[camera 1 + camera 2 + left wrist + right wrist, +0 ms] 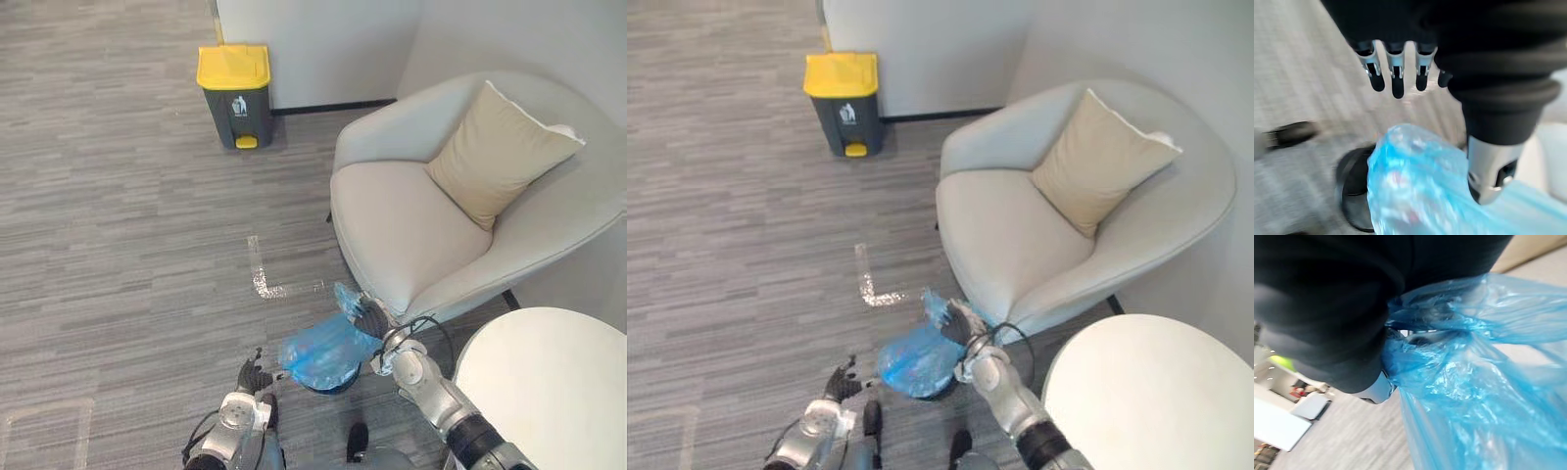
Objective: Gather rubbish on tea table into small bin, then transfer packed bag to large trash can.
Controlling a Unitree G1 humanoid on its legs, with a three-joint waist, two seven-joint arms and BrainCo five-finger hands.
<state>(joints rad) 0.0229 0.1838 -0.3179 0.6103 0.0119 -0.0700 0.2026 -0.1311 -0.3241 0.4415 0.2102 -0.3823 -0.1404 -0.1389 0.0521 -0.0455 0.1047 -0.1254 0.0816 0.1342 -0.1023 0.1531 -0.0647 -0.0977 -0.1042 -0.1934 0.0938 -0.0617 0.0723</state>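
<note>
A blue plastic bag (328,352) bulges over the small dark bin (333,387) on the carpet in front of me. My right hand (372,319) is at the bag's upper right, fingers closed on its bunched top, and a tuft of plastic sticks out above them. In the right wrist view the bag (1474,396) is gathered tight against that hand (1332,318). My left hand (253,376) hovers just left of the bag, fingers straight and holding nothing. The left wrist view shows its fingers (1396,78) above the bag (1420,186) and the bin (1352,196). The large grey trash can (233,95) with a yellow lid stands far ahead by the wall.
A pale armchair (421,235) with a beige cushion (500,152) stands close on the right of the bin. A round white table (549,382) fills the lower right. A silver tape corner (261,276) marks the carpet between me and the trash can.
</note>
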